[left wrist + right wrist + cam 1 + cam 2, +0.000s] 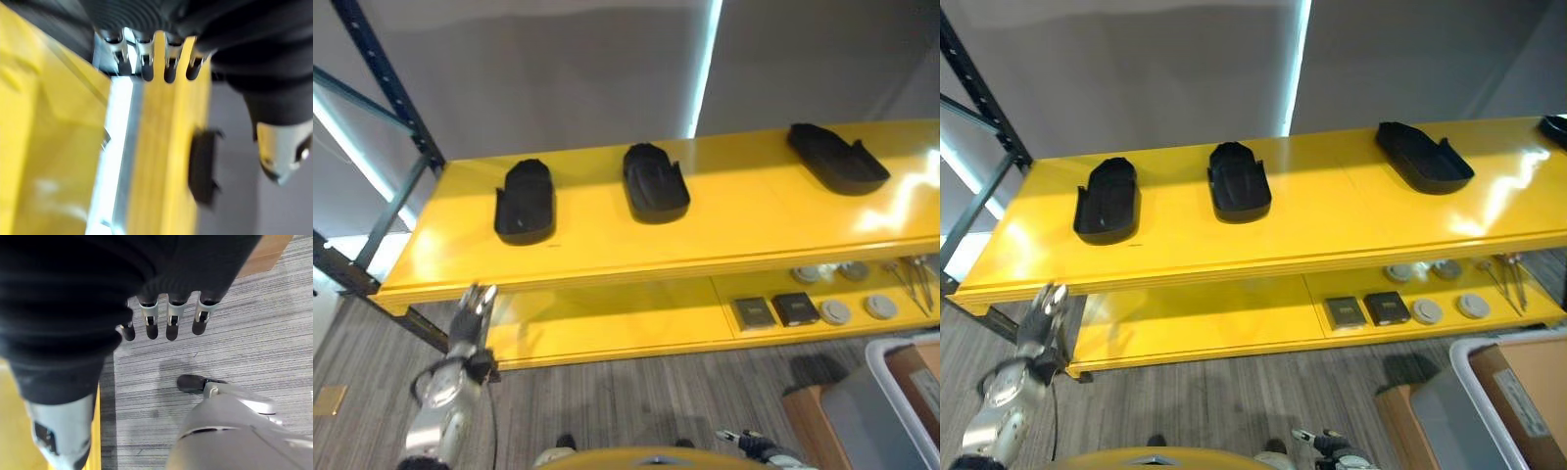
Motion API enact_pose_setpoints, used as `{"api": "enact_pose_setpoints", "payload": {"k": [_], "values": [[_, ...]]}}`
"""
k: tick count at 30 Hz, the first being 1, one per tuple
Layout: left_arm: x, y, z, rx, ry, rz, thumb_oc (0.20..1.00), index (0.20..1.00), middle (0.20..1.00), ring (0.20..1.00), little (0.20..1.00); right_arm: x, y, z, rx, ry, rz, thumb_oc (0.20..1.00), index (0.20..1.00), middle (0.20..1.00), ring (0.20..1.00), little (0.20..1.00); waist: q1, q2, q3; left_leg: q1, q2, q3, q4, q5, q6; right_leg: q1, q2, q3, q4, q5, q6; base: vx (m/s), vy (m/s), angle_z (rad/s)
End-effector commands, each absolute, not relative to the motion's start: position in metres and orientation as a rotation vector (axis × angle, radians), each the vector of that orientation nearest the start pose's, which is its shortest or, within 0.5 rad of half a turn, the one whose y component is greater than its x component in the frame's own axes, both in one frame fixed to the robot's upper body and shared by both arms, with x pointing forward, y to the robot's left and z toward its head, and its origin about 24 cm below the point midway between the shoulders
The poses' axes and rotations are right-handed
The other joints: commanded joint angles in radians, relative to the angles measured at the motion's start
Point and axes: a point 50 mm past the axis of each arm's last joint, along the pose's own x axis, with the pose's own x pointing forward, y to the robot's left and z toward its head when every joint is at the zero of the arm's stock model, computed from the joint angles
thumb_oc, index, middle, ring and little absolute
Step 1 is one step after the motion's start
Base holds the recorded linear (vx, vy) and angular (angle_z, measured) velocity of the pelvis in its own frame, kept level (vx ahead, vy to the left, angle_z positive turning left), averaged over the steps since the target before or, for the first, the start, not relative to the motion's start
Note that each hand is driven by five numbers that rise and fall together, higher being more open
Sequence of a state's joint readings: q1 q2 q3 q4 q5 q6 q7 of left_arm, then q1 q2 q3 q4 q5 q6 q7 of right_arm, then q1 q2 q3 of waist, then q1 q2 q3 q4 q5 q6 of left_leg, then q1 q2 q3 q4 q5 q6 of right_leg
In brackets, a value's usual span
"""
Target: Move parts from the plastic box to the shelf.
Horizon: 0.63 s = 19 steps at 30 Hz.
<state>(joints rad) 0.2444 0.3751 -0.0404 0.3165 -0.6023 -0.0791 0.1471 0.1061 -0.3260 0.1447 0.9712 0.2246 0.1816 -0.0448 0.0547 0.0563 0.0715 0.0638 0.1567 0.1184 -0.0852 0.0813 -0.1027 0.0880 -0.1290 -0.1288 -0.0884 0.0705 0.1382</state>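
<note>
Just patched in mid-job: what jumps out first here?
The bright yellow shelf fills the scene, with four black parts spaced along its top board. The left hand is raised, open and empty, just below the shelf's left front edge. The plastic box sits on the floor at far right.

A workshop or industrial storage area is showing here. A yellow shelf [724, 220] on a dark steel frame [386, 83] is spanning mid-frame, carrying black moulded parts [655, 182]. The lower tier [607, 323] is holding small components [795, 308], and grey carpet [626, 401] is covering the floor.
</note>
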Motion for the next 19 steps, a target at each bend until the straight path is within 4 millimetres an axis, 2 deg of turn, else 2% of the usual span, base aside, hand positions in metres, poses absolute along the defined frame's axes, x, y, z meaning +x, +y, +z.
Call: {"api": "enact_pose_setpoints", "payload": {"k": [1,2,5,6,11,13,15,19], "values": [[0.165,0.279,-0.059,-0.150,0.448,0.374,1.000,1.000,1.000,1.000,1.000,0.083,-0.260,-0.151,-0.236,1.284,-0.168,1.000,1.000,1.000,1.000,1.000,0.004,-0.050,0.031,-0.016,0.025,-0.023,0.041,0.010,0.012,0.003,-0.039,-0.033,0.061,-0.010,-0.020,-0.06,0.007,0.16],[0.141,0.283,-0.080,-0.200,0.546,0.426,1.000,1.000,1.000,1.000,1.000,0.081,-0.261,-0.152,-0.241,1.301,-0.152,1.000,1.000,1.000,1.000,1.000,0.012,-0.049,0.030,-0.015,0.023,-0.028,0.038,0.012,0.014,0.005,-0.040,-0.037,0.060,-0.009,-0.019,-0.05,0.008,0.19],[0.102,0.283,-0.115,-0.207,0.728,0.498,1.000,1.000,1.000,1.000,1.000,0.077,-0.259,-0.155,-0.256,1.338,-0.120,1.000,1.000,1.000,1.000,1.000,0.020,-0.052,0.023,-0.013,0.021,-0.030,0.031,0.016,0.018,0.006,-0.044,-0.045,0.060,-0.006,-0.017,-0.04,0.000,0.10],[0.100,0.282,-0.117,-0.206,0.735,0.501,1.000,1.000,1.000,1.000,1.000,0.077,-0.258,-0.156,-0.256,1.340,-0.119,1.000,1.000,1.000,1.000,1.000,0.020,-0.053,0.022,-0.013,0.021,-0.030,0.030,0.016,0.018,0.006,-0.044,-0.045,0.060,-0.006,-0.016,-0.03,-0.010,0.10],[0.051,0.271,-0.151,-0.190,1.028,0.612,1.000,1.000,1.000,1.000,1.000,0.064,-0.251,-0.162,-0.266,1.406,-0.094,1.000,1.000,1.000,1.000,1.000,0.013,-0.064,0.009,-0.014,0.019,-0.027,0.023,0.016,0.020,-0.002,-0.045,-0.045,0.059,-0.003,-0.012,-0.03,-0.011,0.08],[0.041,0.267,-0.156,-0.198,1.076,0.607,1.000,1.000,1.000,1.000,1.000,0.062,-0.249,-0.164,-0.274,1.412,-0.089,1.000,1.000,1.000,1.000,1.000,0.008,-0.067,0.008,-0.013,0.019,-0.027,0.022,0.015,0.020,-0.003,-0.045,-0.043,0.059,-0.003,-0.012,0.00,0.000,0.00],[0.039,0.263,-0.158,-0.195,1.087,0.579,1.000,1.000,1.000,1.000,1.000,0.061,-0.248,-0.164,-0.276,1.412,-0.087,1.000,1.000,1.000,1.000,1.000,0.003,-0.070,0.007,-0.012,0.019,-0.025,0.022,0.014,0.021,-0.004,-0.045,-0.042,0.060,-0.004,-0.012,0.00,0.000,0.00],[0.047,0.256,-0.158,-0.169,1.058,0.533,1.000,1.000,1.000,1.000,1.000,0.061,-0.245,-0.165,-0.278,1.411,-0.078,1.000,1.000,1.000,1.000,1.000,-0.006,-0.075,0.007,-0.013,0.017,-0.018,0.025,0.007,0.025,-0.009,-0.043,-0.038,0.061,-0.003,-0.011,-0.02,-0.009,-0.07]]}}
